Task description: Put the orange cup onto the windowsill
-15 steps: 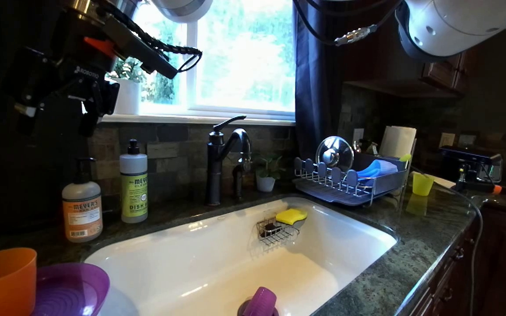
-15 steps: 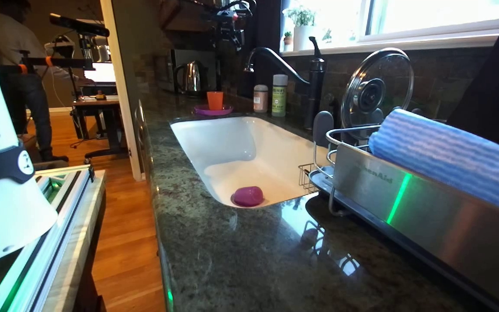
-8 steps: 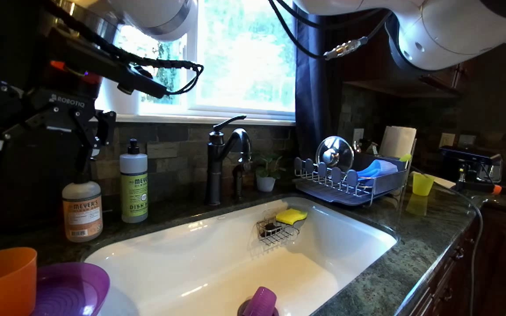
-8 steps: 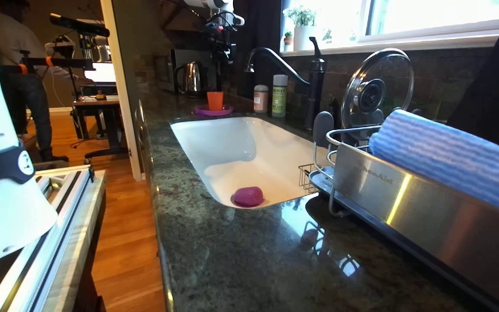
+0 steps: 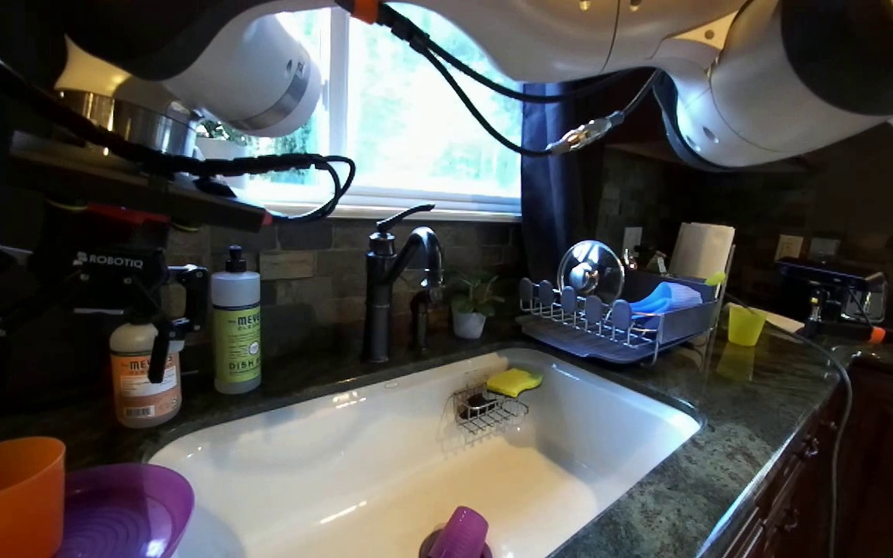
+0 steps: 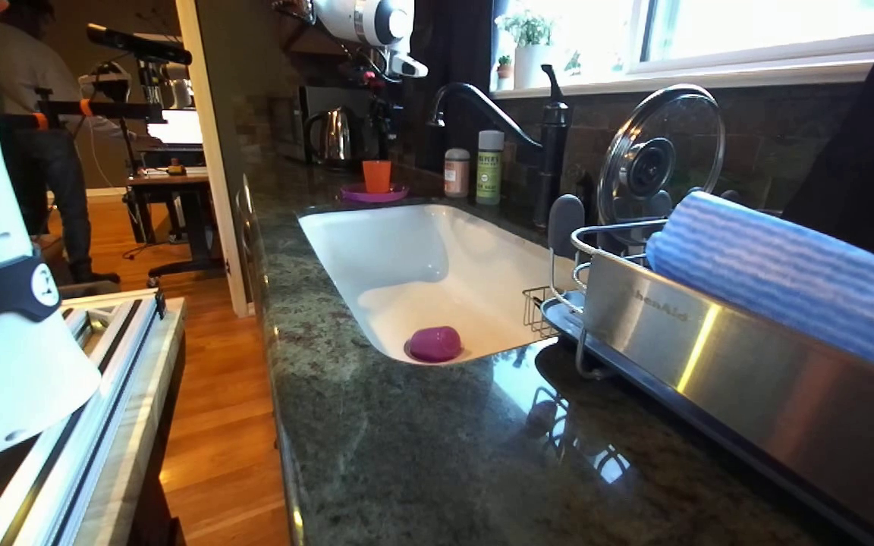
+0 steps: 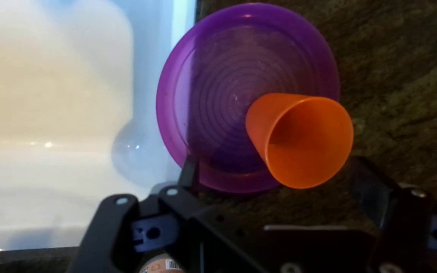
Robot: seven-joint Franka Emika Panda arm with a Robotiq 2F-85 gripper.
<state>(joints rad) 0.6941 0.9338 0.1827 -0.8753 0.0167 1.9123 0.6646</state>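
The orange cup (image 5: pixel 5 496) stands upright on the purple plate (image 5: pixel 129 511) beside the sink. In an exterior view the cup (image 6: pixel 377 177) and plate (image 6: pixel 353 196) are at the sink's far end. In the wrist view the cup's open mouth (image 7: pixel 305 142) faces the camera, toward the right edge of the plate (image 7: pixel 222 87). My gripper (image 5: pixel 70 356) is open and empty, above and behind the cup near the soap bottles. In the wrist view its fingers (image 7: pixel 277 167) are spread wide, with the cup's rim between and beyond them, apart from it. The pale windowsill (image 5: pixel 446 211) also shows in an exterior view (image 6: pixel 680 78).
Peach (image 5: pixel 146 380) and green (image 5: pixel 237 333) soap bottles stand behind the sink (image 5: pixel 299 434), next to the tall dark faucet (image 5: pixel 380 302). A white plant pot (image 6: pixel 532 67) stands on the sill. A dish rack (image 5: pixel 609 333) is right of the sink. A purple cup (image 5: pixel 462 531) lies inside the sink.
My gripper has moved down from window height to the level of the soap bottles, staying open. It now partly covers the peach bottle. The cup and plate have not moved.
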